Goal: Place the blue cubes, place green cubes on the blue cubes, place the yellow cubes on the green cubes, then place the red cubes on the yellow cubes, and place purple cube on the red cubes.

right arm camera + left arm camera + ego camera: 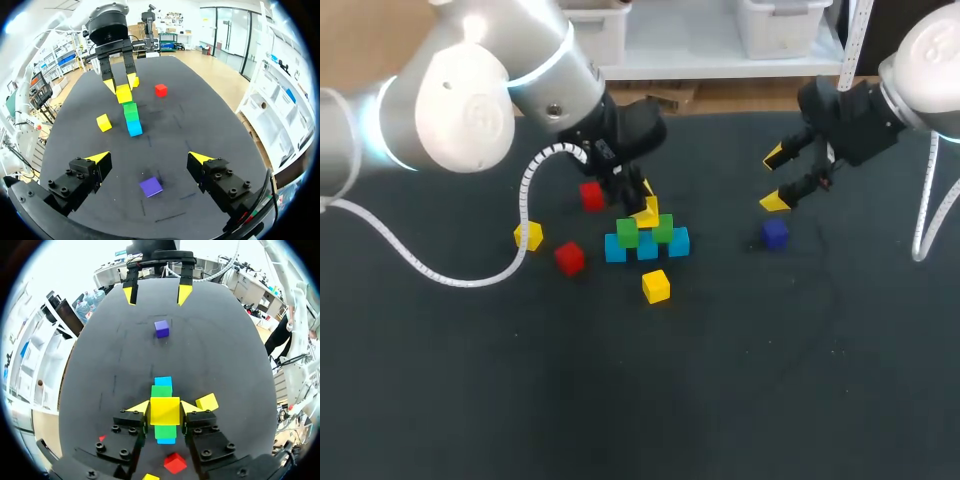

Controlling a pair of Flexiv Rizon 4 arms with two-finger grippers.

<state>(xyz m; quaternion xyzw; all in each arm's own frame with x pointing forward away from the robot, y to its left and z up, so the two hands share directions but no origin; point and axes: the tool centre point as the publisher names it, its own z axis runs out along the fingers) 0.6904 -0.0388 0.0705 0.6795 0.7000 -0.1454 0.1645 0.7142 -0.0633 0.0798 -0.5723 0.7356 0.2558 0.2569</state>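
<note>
A row of blue cubes (647, 248) lies mid-table with two green cubes (627, 232) on top. My left gripper (646, 207) is shut on a yellow cube (165, 410), holding it right over the green cubes (161, 390); whether it rests on them I cannot tell. Two more yellow cubes (656, 286) (528, 236) and two red cubes (569, 258) (591, 195) lie loose around the stack. The purple cube (150, 186) sits alone to the right, just ahead of my right gripper (149, 159), which hangs open and empty above it.
In the head view the left arm's white cable (525, 200) loops down over the table beside the loose yellow and red cubes. The dark table top (720, 400) stretches toward the front.
</note>
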